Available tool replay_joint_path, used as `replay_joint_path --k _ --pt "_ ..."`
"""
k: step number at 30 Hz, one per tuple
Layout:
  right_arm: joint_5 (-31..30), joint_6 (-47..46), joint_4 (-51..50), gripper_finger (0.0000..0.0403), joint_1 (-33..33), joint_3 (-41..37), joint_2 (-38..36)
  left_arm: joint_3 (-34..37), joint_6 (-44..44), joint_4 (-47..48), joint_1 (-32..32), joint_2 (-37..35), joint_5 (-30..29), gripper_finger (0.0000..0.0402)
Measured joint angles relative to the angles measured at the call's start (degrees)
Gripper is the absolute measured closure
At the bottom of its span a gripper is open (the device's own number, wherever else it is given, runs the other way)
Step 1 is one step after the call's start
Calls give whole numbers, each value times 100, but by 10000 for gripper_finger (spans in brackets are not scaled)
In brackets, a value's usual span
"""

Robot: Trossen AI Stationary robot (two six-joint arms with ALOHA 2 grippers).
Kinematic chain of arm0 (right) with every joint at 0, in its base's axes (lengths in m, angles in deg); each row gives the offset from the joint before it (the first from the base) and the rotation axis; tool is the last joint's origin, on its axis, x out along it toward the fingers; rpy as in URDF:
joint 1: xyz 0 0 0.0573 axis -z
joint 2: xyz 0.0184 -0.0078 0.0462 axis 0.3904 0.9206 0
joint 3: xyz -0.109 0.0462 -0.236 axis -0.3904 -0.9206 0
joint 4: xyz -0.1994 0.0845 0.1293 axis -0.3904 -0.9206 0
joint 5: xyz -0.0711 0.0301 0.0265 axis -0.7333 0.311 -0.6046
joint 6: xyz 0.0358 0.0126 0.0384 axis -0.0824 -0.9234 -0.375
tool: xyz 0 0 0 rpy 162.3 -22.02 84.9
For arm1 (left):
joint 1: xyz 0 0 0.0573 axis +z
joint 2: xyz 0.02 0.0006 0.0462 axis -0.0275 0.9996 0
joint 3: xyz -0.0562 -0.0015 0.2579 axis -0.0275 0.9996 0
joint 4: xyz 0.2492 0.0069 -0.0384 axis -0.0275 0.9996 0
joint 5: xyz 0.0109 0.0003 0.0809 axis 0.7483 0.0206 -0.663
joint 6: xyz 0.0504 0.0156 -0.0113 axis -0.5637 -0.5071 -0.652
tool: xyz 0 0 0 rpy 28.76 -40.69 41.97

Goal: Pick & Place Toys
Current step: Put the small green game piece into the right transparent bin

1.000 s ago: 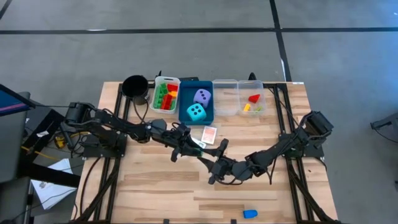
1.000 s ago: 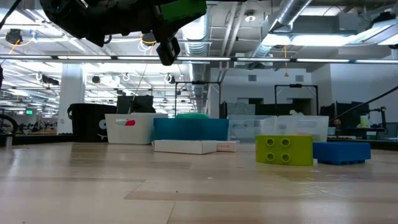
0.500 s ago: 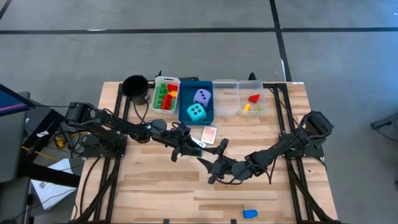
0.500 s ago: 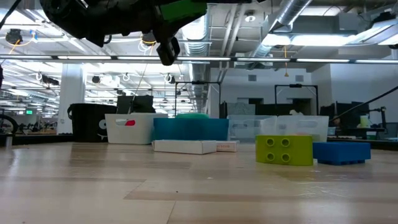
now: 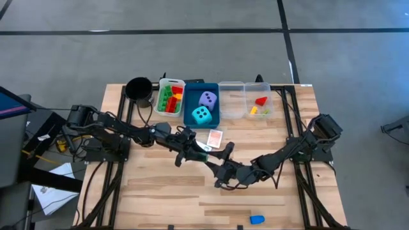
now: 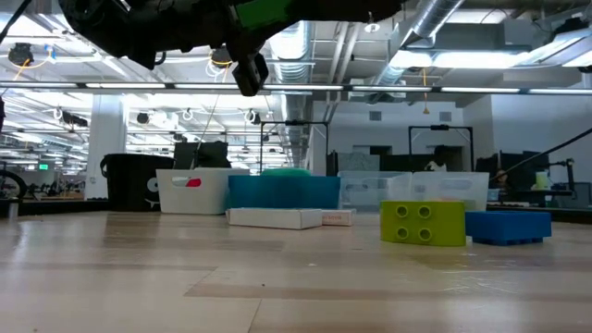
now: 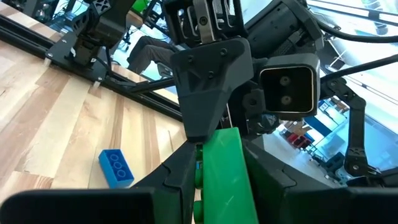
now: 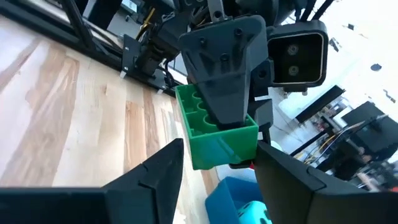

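green brick (image 8: 217,134) is up in the air over the middle of the table, at the spot where the two grippers meet, just in front of the card pack (image 5: 216,137). left gripper (image 8: 225,118) is clamped on it; in the right wrist view its fingers pinch the brick from above. right gripper (image 5: 225,172) faces it with fingers spread either side of the brick, not yet closed on it. looks like a hand-over in mid-air.

risks, as i judge them:
- if left lets go before right has closed, brick drops to the table and may bounce toward the edge.
- right's fingers look slightly off-line from the brick; closing skewed could twist it out of left's pinch.
- two grippers nose to nose, little room; any extra push forward could knock them together.
- blue brick (image 5: 257,219) lies near the front edge, well apart from the arms; yellow brick (image 6: 423,223) shows beside it in the low view. both are loose on the table.

against the earlier frames: high and low views look almost identical, arms barely shifted. right's arm may have eased a touch toward left; the brick's place looks unchanged.
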Motion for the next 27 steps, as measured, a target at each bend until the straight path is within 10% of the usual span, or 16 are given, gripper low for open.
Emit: replay_joint_path --k 27 --pt "13 299 59 218 -48 -4 4 -4 -3 42 -3 -7 4 309"
